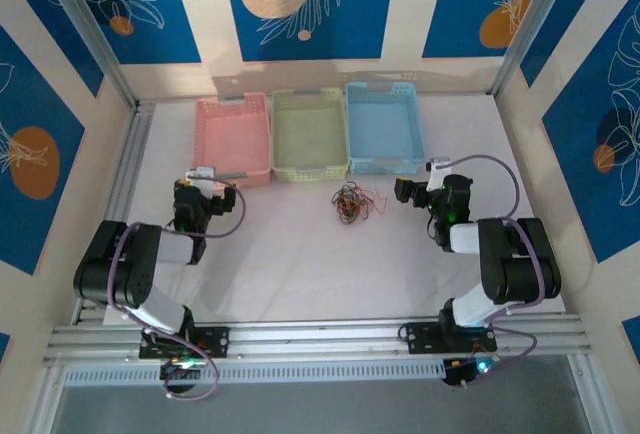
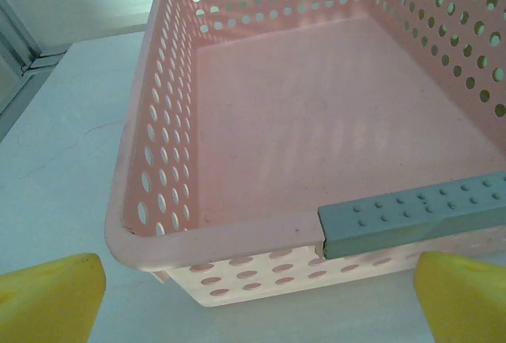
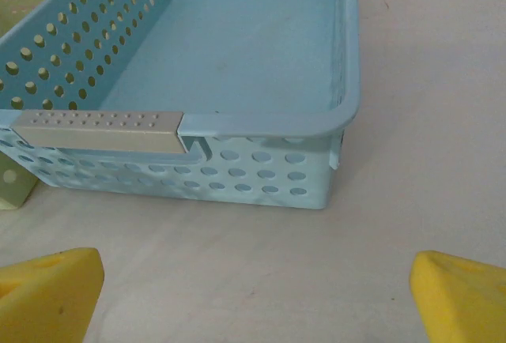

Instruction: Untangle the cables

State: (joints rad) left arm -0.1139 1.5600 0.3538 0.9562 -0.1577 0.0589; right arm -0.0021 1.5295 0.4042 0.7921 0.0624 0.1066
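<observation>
The cables (image 1: pixel 350 203) lie as one small tangled clump of black and orange-red wires on the white table, just in front of the green basket. My left gripper (image 1: pixel 205 187) sits well to the left of the clump, by the near edge of the pink basket (image 2: pixel 237 232), open with nothing between its yellow fingertips (image 2: pixel 47 299). My right gripper (image 1: pixel 412 190) is right of the clump, in front of the blue basket (image 3: pixel 261 126), and it too stands open and empty, its yellow fingertips (image 3: pixel 462 295) wide apart.
Three perforated baskets stand side by side at the back: pink (image 1: pixel 233 139), green (image 1: pixel 309 134) and blue (image 1: pixel 384 126), all empty. Aluminium frame rails (image 1: pixel 320 339) run along the near edge and the left side. Bare tabletop (image 1: pixel 320 264) lies between the arms.
</observation>
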